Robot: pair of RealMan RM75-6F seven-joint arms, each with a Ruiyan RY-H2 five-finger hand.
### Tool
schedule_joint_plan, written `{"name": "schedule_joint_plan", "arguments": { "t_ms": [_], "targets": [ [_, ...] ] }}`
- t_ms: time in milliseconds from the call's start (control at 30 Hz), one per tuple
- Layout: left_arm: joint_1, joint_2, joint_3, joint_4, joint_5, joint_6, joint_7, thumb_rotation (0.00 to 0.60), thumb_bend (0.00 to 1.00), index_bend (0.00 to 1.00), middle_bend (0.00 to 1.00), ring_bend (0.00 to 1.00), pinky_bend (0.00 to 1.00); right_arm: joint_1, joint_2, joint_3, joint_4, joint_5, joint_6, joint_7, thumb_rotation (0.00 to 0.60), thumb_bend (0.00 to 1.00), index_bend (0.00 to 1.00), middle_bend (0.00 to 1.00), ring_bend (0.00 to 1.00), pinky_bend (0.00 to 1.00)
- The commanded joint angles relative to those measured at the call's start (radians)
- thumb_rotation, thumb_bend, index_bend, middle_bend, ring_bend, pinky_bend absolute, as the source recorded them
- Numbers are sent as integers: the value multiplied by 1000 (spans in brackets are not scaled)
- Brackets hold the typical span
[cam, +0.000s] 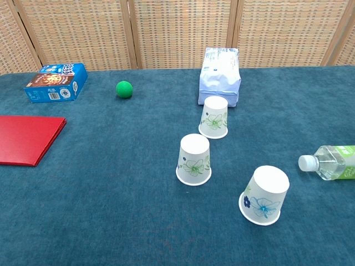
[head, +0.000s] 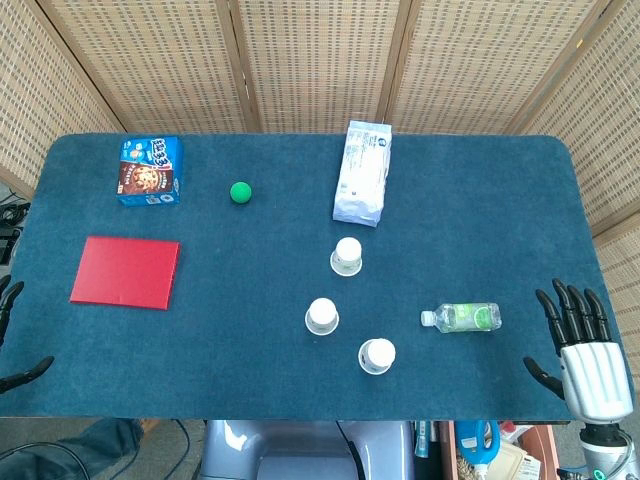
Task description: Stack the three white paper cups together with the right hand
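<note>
Three white paper cups with flower prints stand upside down and apart on the blue table: a far one point(head: 347, 256) point(cam: 214, 117), a middle one point(head: 322, 316) point(cam: 194, 159), and a near one point(head: 377, 355) point(cam: 264, 194). My right hand point(head: 582, 345) hovers at the table's near right edge in the head view, fingers spread, holding nothing, well right of the cups. Only dark fingertips of my left hand point(head: 10, 340) show at the left edge; nothing is in them. Neither hand appears in the chest view.
A plastic bottle point(head: 462, 318) point(cam: 333, 162) lies on its side right of the cups. Behind them lies a white packet point(head: 363, 172) point(cam: 220, 75). A green ball point(head: 240, 192) point(cam: 124, 88), a blue cookie box point(head: 149, 170) point(cam: 56, 82) and a red folder point(head: 126, 271) point(cam: 28, 138) sit to the left.
</note>
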Motion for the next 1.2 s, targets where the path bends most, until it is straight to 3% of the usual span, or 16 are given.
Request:
{"name": "schedule_joint_plan", "arguments": {
  "t_ms": [33,267,367,467,600,867,1200],
  "targets": [
    [1,2,2,-4,1,-1,3,600,68,0,0,0,0,0,2,-6,0,-2,-7,-1,600,0,28,0,0,0],
    [7,3,0,-6,7,16,3,600,68,0,0,0,0,26,6,-40,-5,-51,-60,11,600,0,80,51,0,4],
    [5,-1,-5,-4,1,15,13,600,68,0,0,0,0,102,22,-69,-11,-114,-172,85,600,0,132,101,0,35],
    [-3,-5,-9,-3,-14,-5,27,600,68,0,0,0,0,221,51,-89,-33,-132,-365,198,600,0,146,130,2,55],
    [-9,-10,-19,-11,-36,-17,45,600,68,0,0,0,0,323,42,-78,-44,-128,-527,181,600,0,159,154,16,88],
    [-19,-22,-35,-3,-87,-48,75,600,68,0,0,0,0,466,-52,-39,-54,-41,-763,128,600,3,159,181,55,148],
    [-25,-16,-43,5,-106,-64,56,600,68,0,0,0,0,535,-141,-5,-50,106,-864,55,600,176,185,240,147,276]
  ]
}}
